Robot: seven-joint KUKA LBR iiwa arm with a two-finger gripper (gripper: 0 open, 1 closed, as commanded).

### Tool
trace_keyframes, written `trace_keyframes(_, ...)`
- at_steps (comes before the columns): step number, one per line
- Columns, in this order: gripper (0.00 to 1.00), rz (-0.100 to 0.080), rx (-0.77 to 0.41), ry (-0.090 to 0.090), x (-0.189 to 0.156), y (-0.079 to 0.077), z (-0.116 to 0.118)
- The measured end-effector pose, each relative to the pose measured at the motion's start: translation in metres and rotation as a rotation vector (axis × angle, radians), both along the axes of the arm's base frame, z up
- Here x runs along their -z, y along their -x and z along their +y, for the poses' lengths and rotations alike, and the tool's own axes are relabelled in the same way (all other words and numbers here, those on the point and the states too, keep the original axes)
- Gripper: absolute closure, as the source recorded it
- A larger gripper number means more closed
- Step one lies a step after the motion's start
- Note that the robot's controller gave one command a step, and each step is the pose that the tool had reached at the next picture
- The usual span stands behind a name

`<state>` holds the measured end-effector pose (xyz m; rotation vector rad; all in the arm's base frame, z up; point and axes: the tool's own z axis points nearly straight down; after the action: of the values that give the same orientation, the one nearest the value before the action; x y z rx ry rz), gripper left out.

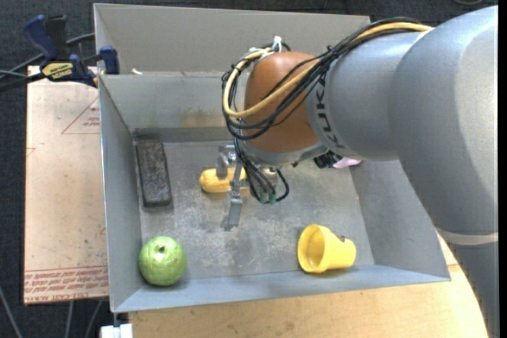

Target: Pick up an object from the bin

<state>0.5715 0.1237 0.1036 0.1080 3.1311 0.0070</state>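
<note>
Grey robot arm [428, 91] entering from right, tool [231, 218] low at centre of grey metal bin [119, 194]; open or closed, cannot tell. Just left of it, small yellow rounded toy [211, 182]: likely light, stiff, smooth; best gripped across its narrow middle. Elsewhere, one each: green apple [162, 260], yellow plastic cup [323, 249], dark grey rectangular block [153, 172].

In the bin [194, 237], the block [153, 172] lies behind the apple [162, 260]. The cup [325, 249] lies right of the apple.
</note>
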Motion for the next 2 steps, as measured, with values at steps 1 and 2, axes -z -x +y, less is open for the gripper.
trace_keyframes(1, 0.00, 0.000, 0.000, 0.000, 0.000, 0.000, 0.000)
trace_keyframes(2, 1.00, -0.013, 0.240, -0.010, 0.028, -0.024, -0.034)
